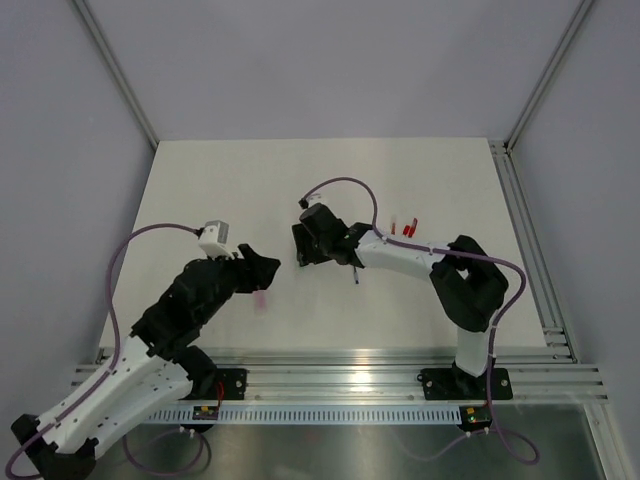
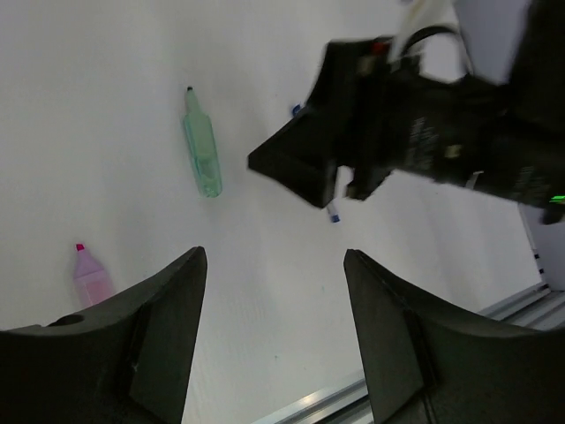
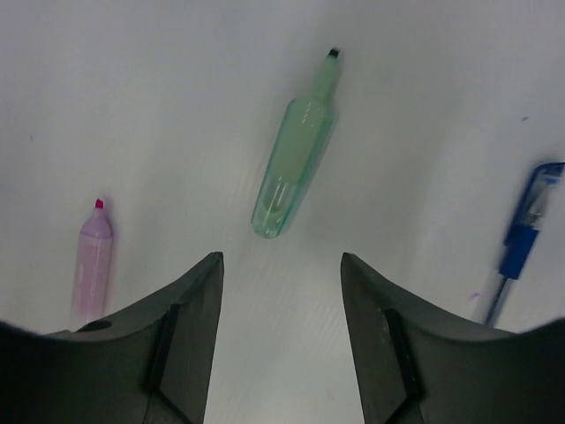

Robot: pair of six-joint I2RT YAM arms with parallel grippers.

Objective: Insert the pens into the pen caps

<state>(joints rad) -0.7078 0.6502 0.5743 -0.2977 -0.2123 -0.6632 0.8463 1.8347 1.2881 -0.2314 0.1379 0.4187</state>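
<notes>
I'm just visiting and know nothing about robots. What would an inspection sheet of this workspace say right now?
Surface: white tabletop, no spills seen.
Job's things: pale green translucent plastic tube and pale pink plastic tube lying apart; slim blue pen to one side; small red pieces farther back.
Clutter: nothing seen.
Grippers: left tool open and empty; right tool open and empty, the green tube just ahead of it.
Cables: purple cables looped along both arms.
Surroundings: plain grey walls; aluminium rail at the near edge.
</notes>
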